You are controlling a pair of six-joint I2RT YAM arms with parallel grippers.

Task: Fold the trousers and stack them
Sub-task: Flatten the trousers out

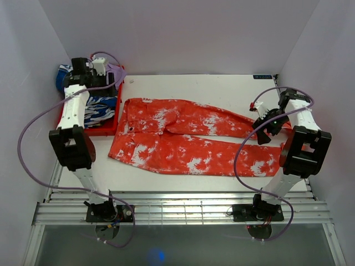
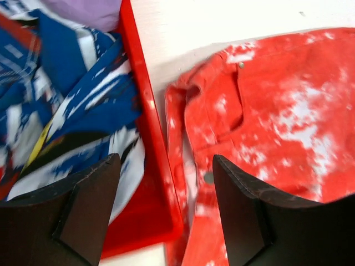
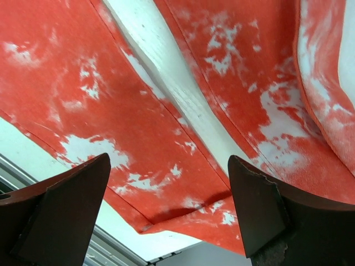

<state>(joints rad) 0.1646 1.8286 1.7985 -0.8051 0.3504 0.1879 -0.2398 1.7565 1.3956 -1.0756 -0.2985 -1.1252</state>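
Observation:
The orange-red trousers (image 1: 188,136) with white blotches lie flat across the white table, waistband at the left, two legs running right. My left gripper (image 1: 113,83) is open and empty, hovering over the tray's right edge beside the waistband (image 2: 222,138). My right gripper (image 1: 262,130) is open and empty, above the leg ends at the right. In the right wrist view both legs (image 3: 138,127) show with a strip of bare table between them, and the near leg's hem is slightly folded over.
A red tray (image 1: 108,128) at the back left holds a blue-and-white patterned garment (image 1: 97,109) and a purple garment (image 1: 117,71); they also show in the left wrist view (image 2: 72,105). White walls close in on three sides. A metal rail runs along the table's near edge (image 1: 183,202).

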